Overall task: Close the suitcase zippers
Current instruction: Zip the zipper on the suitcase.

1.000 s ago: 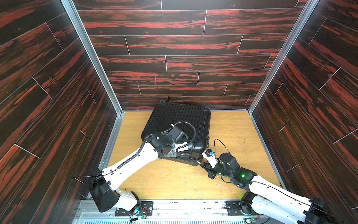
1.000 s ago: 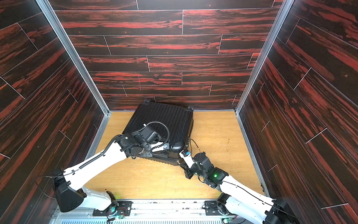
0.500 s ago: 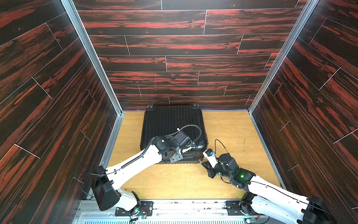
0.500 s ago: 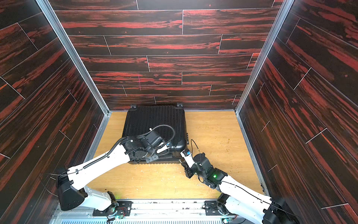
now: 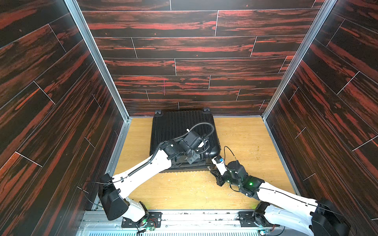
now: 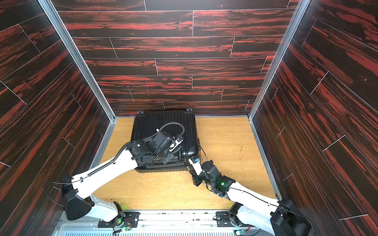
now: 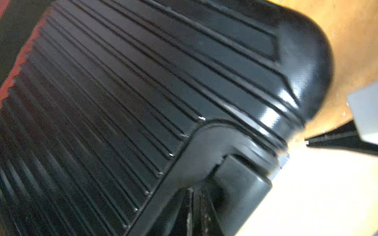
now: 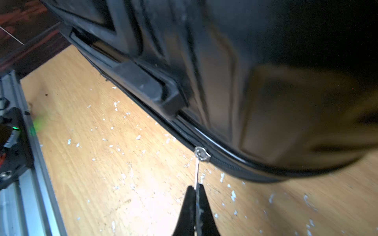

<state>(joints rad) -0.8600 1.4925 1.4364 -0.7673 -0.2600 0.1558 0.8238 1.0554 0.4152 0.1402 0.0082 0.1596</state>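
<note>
The black ribbed suitcase (image 5: 180, 126) (image 6: 161, 120) lies flat and closed on the wooden floor, its wheels against the back wall. My left gripper (image 5: 191, 159) (image 7: 197, 206) rests on the top shell (image 7: 122, 92) by the front handle (image 7: 241, 183), shut, with nothing visible between its fingers. My right gripper (image 5: 210, 168) (image 8: 196, 187) sits low at the front right corner, shut on the thin metal pull of the zipper slider (image 8: 202, 153). The zippers' track (image 8: 235, 169) runs along the rim from that slider.
Dark red wood-pattern walls (image 5: 61, 102) enclose the floor on three sides. The suitcase lies a little left of the middle. Small white flakes (image 8: 114, 106) litter the floor (image 5: 184, 190) in front of it. The arm bases and a metal rail (image 5: 184, 220) line the front edge.
The suitcase has turned from skewed to square against the back wall, with the left arm moving along on it. The left jaws have closed. The right gripper has stayed on the pull.
</note>
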